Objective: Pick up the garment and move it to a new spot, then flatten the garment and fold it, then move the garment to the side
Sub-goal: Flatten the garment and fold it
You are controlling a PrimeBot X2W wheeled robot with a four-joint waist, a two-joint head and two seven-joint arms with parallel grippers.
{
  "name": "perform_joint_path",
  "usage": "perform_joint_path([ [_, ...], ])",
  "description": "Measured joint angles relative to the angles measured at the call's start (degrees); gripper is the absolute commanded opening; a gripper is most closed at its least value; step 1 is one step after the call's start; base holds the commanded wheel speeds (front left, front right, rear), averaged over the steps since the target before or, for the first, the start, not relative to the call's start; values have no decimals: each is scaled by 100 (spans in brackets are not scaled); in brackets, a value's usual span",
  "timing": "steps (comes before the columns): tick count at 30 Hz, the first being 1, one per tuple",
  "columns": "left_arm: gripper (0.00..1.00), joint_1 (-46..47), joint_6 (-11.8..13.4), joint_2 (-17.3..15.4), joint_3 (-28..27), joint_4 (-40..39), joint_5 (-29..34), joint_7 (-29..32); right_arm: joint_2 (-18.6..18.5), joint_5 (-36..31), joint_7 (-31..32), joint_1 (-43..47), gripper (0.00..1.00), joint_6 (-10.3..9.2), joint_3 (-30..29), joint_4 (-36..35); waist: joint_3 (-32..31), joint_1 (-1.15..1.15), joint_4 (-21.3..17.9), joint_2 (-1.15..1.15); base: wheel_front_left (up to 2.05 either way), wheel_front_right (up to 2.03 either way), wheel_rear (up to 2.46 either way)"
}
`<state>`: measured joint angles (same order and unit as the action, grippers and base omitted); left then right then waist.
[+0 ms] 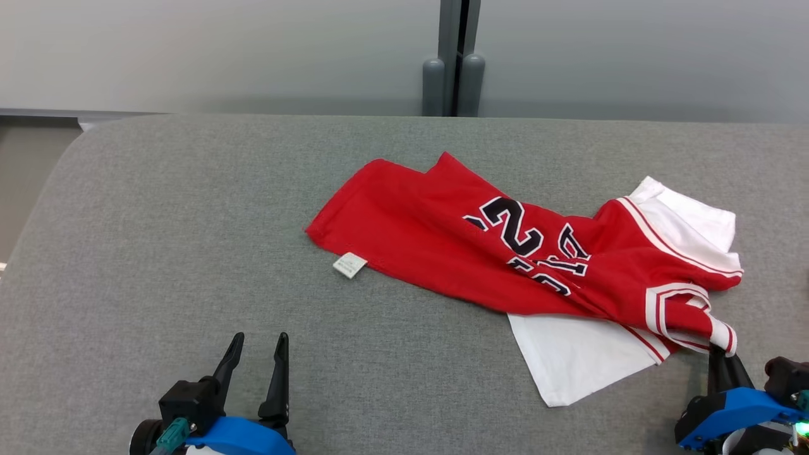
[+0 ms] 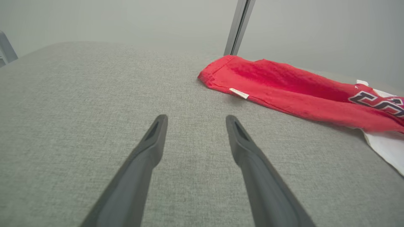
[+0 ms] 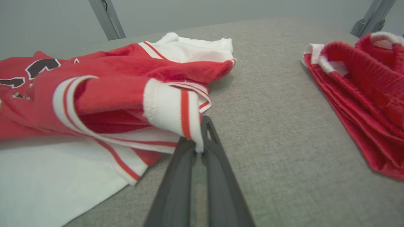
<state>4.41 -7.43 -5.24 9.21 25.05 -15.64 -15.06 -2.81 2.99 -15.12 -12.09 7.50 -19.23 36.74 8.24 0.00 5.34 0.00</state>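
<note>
A red jersey garment (image 1: 442, 240) with dark numbers and white-and-red trim lies crumpled on the right half of the grey table (image 1: 189, 221), with a white layer showing beneath it. My right gripper (image 1: 720, 354) is at the garment's near right corner. In the right wrist view the right gripper (image 3: 199, 142) is shut on the striped white-and-red trim of the garment (image 3: 110, 94). My left gripper (image 1: 260, 338) stands open at the lower left, well clear of the cloth. Its fingers (image 2: 151, 148) frame bare table, with the garment (image 2: 284, 91) ahead and to the right.
A second bundle of red cloth (image 3: 356, 94) lies on the table to the right of my right gripper. A white care label (image 1: 349, 265) sticks out at the garment's near left edge. A grey post (image 1: 453, 63) rises behind the table's far edge.
</note>
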Motion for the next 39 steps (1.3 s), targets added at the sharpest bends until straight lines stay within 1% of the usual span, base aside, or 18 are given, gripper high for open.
perform_joint_path([
  [1, 100, -12, 0, 4, 5, 0, 0, 0, 1, -24, 1, -9, 24, 0, -71, 24, -13, 0, -40, 0, 0, 0, 0],
  [2, 100, -25, 0, 3, -1, 0, 1, 0, 4, -70, 1, -35, 67, 0, -105, 36, -22, 0, -78, 0, 0, 0, 0],
  [3, 100, -34, 0, 4, -7, 1, 0, 0, 3, -119, 1, -80, 100, 0, -126, 35, -27, 0, -114, 0, 0, 0, 0],
  [5, 100, -46, 0, 5, -10, 1, 0, 0, 5, -141, 1, -213, 100, 0, -147, -4, -33, 0, -174, 1, 0, 0, 0],
  [7, 100, -48, 0, 7, -8, 1, 0, 0, 2, -303, 0, -321, 100, 0, -174, -187, -31, 0, -218, 1, 0, 0, 0],
  [10, 100, -48, 0, 9, 9, -3, 0, 0, 2, -468, 1, -360, 100, 0, -147, -680, -17, 0, -260, 0, 0, 0, 0],
  [12, 100, -48, 0, 15, 19, -7, 0, 0, -2, -411, 0, -345, 100, 0, -56, -1031, -8, 0, -276, 1, 0, 0, 0],
  [15, 100, -44, 0, 19, 33, -12, -1, 0, -7, -110, 0, -196, 100, -1, 312, -1458, 9, 0, -290, 1, 0, 0, 0],
  [18, 100, -35, 0, 21, 49, -10, -3, 0, -10, 24, 0, 83, 100, -1, 993, -1666, 14, 0, -293, 1, 0, 0, 0],
  [22, 100, -9, 0, 12, 71, 10, -10, 0, 2, 115, 0, 363, 100, -1, 2050, -1583, 5, 0, -271, 1, 0, 0, 0],
  [25, 100, -8, 0, 9, 74, 40, -30, 0, 15, 177, 1, 492, 100, -1, 2549, -1287, -27, 0, -237, 1, 0, 0, 0],
  [31, 100, -10, 0, 7, 27, 66, -42, 0, 7, 204, 1, 505, 100, -1, 2751, -993, -89, 0, -227, 1, 0, 0, 0],
  [39, 100, -9, 0, 30, -78, 66, 12, 0, 4, -52, 0, 510, 100, -1, 2958, -510, -137, 0, -331, 1, 0, 0, 0],
])
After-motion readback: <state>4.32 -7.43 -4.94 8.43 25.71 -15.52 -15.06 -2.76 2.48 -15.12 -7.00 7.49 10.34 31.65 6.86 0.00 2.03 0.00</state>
